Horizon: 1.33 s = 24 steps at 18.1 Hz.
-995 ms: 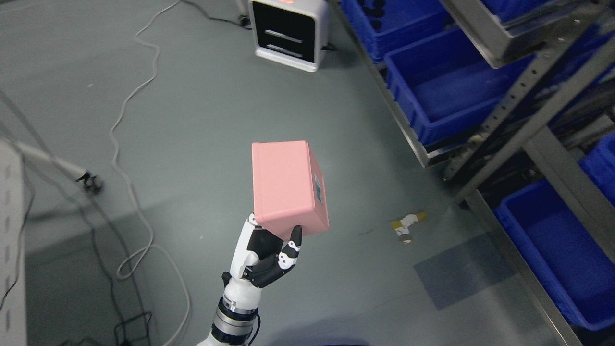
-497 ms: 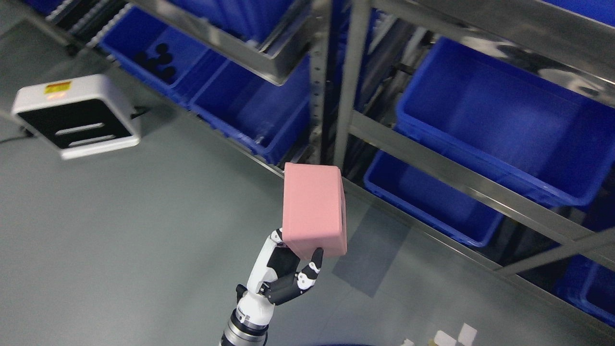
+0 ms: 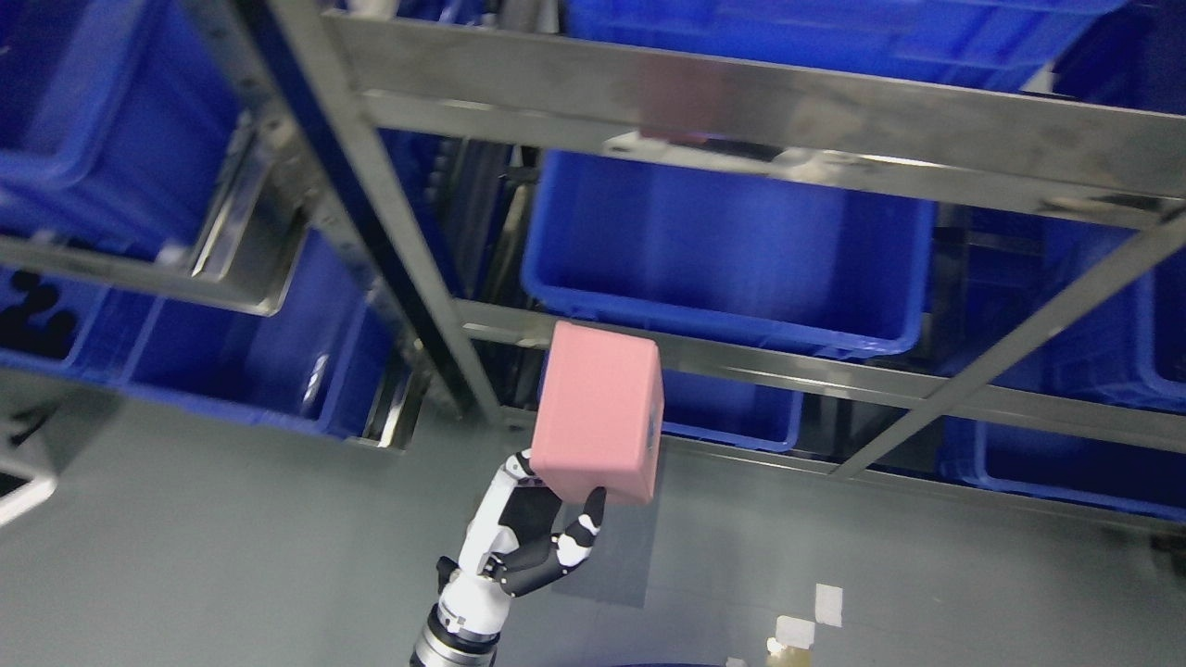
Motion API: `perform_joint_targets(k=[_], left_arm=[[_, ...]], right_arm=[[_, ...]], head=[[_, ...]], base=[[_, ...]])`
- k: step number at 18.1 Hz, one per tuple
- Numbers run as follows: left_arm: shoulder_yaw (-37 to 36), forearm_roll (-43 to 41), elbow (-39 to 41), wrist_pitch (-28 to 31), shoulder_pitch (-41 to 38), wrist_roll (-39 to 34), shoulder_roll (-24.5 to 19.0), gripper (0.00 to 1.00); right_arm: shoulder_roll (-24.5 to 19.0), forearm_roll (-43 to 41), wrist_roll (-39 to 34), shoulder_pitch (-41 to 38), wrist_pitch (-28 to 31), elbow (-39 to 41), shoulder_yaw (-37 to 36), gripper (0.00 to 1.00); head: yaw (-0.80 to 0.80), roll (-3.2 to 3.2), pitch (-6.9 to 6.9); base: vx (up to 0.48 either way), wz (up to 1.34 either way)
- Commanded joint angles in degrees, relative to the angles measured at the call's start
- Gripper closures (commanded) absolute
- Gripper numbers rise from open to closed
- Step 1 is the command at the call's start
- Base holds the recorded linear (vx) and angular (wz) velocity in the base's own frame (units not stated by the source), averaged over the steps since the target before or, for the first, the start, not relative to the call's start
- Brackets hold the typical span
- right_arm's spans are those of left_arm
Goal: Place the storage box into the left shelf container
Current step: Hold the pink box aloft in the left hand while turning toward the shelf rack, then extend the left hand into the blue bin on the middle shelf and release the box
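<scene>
My left hand (image 3: 545,530) comes up from the bottom edge, left of the middle, and is shut on a pink storage box (image 3: 598,408), gripping its lower end. The box is held upright above the grey floor, in front of a steel shelf rack. Just behind and above the box is an open blue container (image 3: 732,250) on the middle shelf level. A lower blue container (image 3: 732,408) shows partly behind the box. The right hand is out of view.
A steel crossbar (image 3: 788,371) runs just behind the box's top and a slanted upright post (image 3: 389,241) stands to its left. More blue bins sit at the left (image 3: 250,343) and right (image 3: 1149,315). Tape scraps (image 3: 815,611) lie on the floor.
The whole picture has shifted: the camera has swung toward the shelf rack, which now fills the view. The hand still holds the pink box in much the same place in the picture.
</scene>
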<state>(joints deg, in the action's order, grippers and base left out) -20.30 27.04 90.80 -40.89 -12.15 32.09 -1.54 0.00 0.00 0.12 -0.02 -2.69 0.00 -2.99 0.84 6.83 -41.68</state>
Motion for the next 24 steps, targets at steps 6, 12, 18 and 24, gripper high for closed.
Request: perform_joint_targets(k=[6,12,18,24], left_arm=[[13.5,-1.4,-1.3,15.6,7.4,-0.1,-2.5,0.95],[16.4,-11.6,-6.1,27.1,18.8,-0.1,-3.4,0.95],[18.9,-20.7,-12.6,34.5,30.2,-0.2,-2.2,0.94],[17.0,-35.3,-24.2,34.2,36.4,-0.5,0.5,0.88]], right_arm=[[1.0,-1.2,0.0,0.3,-0.1,1.0,0.0,0.0],[1.0,-1.2,0.1,0.3,-0.1,1.0,0.0,0.0],[1.0,-1.2,0.1,0.3,-0.1,1.0,0.0,0.0],[1.0,-1.2,0.0,0.3,-0.2,1.0,0.0,0.0]], head=[[0.0,0.0,0.02],[0.0,0.0,0.02],[0.0,0.0,0.02],[0.0,0.0,0.03]], base=[[0.147,-0.44],[0.092,-0.26],[0.048,-0.11],[0.002,0.0]])
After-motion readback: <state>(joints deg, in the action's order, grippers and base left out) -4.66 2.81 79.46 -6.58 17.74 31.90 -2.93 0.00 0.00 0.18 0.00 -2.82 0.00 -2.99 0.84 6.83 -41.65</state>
